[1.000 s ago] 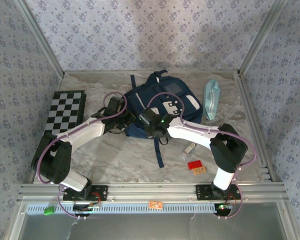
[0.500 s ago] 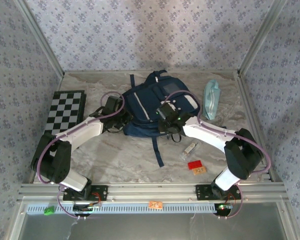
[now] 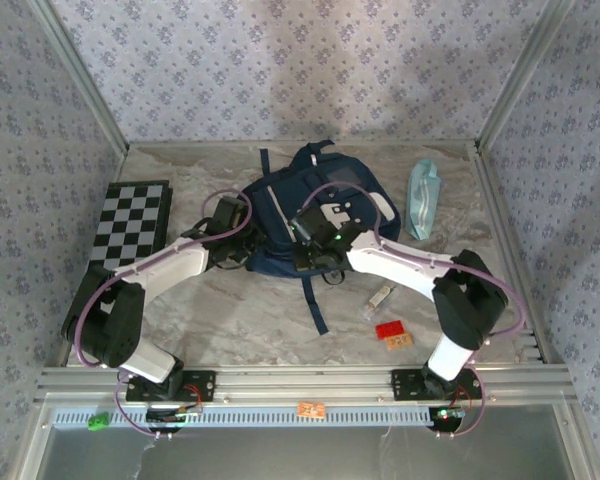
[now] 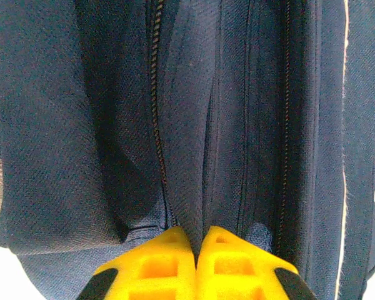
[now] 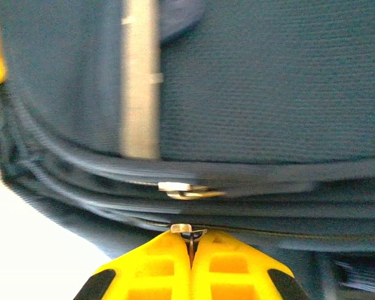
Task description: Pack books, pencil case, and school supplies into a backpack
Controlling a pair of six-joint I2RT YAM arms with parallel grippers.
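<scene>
The navy backpack (image 3: pixel 325 190) lies flat at the middle back of the table, its straps trailing toward me. My left gripper (image 3: pixel 248 246) is at the bag's left near edge, shut on a fold of backpack fabric (image 4: pixel 197 187) beside a zipper line. My right gripper (image 3: pixel 315 256) is at the bag's near edge, shut on a metal zipper pull (image 5: pixel 189 232); a second slider (image 5: pixel 182 188) sits just above it. The teal pencil case (image 3: pixel 423 198) lies to the right of the bag. A small clear school-supply item (image 3: pixel 380 297) lies on the marble in front. The books are out of view.
A black-and-white checkered board (image 3: pixel 132 222) lies at the left. A small red piece (image 3: pixel 388 329) and an orange one (image 3: pixel 400 341) lie near the right arm's base. Patterned walls and metal posts close in the table on three sides.
My right gripper swung right along the backpack's near edge, then came back left, still shut. The left gripper has barely moved and keeps its hold on the fabric.
</scene>
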